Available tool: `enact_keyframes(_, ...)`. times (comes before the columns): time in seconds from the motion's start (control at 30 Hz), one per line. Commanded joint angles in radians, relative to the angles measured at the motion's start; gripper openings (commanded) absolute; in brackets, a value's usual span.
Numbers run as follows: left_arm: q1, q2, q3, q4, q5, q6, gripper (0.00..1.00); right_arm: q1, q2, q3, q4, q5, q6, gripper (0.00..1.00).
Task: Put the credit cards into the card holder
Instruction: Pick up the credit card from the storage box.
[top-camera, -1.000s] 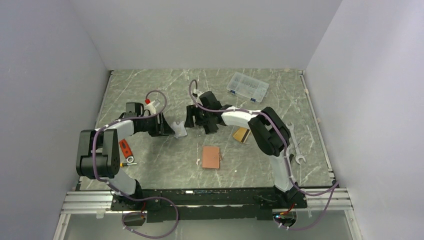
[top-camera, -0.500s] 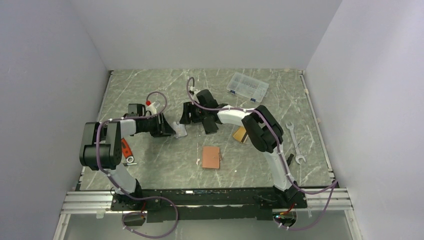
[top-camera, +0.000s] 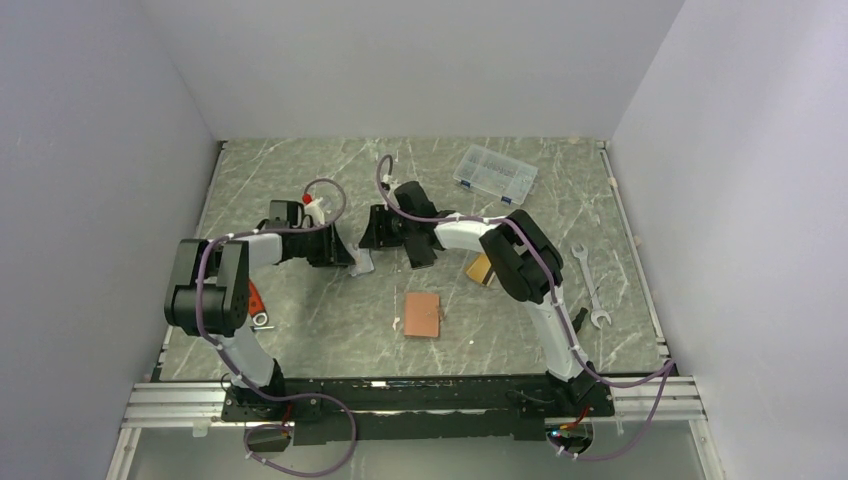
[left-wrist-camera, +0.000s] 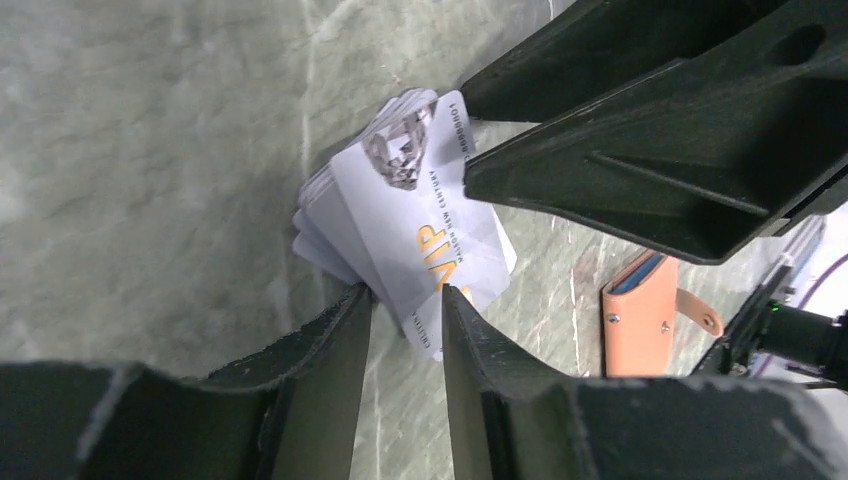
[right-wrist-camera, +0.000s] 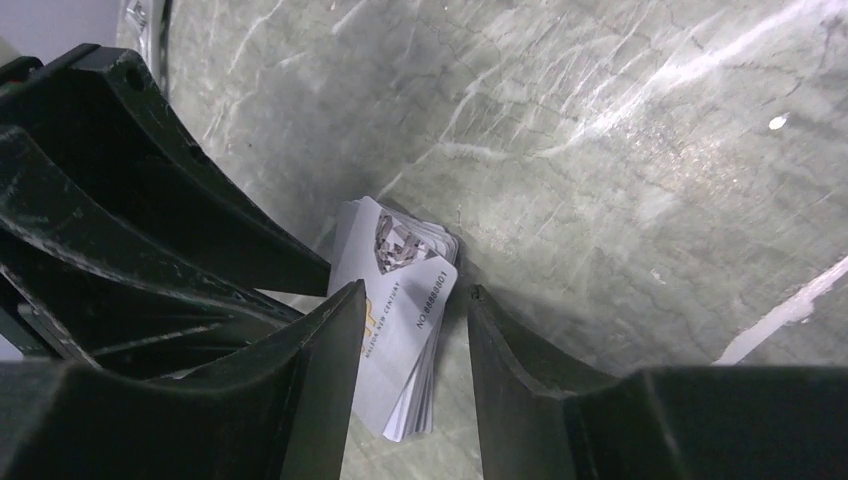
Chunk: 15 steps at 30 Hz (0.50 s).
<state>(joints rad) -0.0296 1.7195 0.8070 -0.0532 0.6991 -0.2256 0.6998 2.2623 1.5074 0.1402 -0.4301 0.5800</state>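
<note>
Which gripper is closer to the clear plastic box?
Right. In the top view the right gripper is down-left of the clear plastic box, at the stack of cards; the left gripper is farther left.

- I read "VIP" in big orange-gold letters on the top silver-grey card (left-wrist-camera: 410, 205) of the stack, left wrist view.
- Same card (right-wrist-camera: 398, 300) in the right wrist view: "NO:8888801" in black, running along the edge below the diamond graphic (right-wrist-camera: 398, 240).
- Beside that number there's a smaller line. I get "NEW CENTURY"; the word before it is hidden.
- Left wrist view shows two small lines along the card edge by the diamond graphic. One starts "LOU", the rest is too blurred for me.
- Top camera: any print is too small to read.
</note>
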Motion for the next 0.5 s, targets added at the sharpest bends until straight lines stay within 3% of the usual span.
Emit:
enact_keyframes(0.0,-0.063,-0.042,0.041,-0.043,-0.137,0.059,0.37,-0.015,0.016,-0.038,0.072,-0.048,0.058,0.44)
enact_keyframes(0.47,-0.145,-0.005,0.137,-0.148,-0.275,0.094,0.36,-0.026,-0.008,-0.11,0.132,-0.058,0.092,0.32)
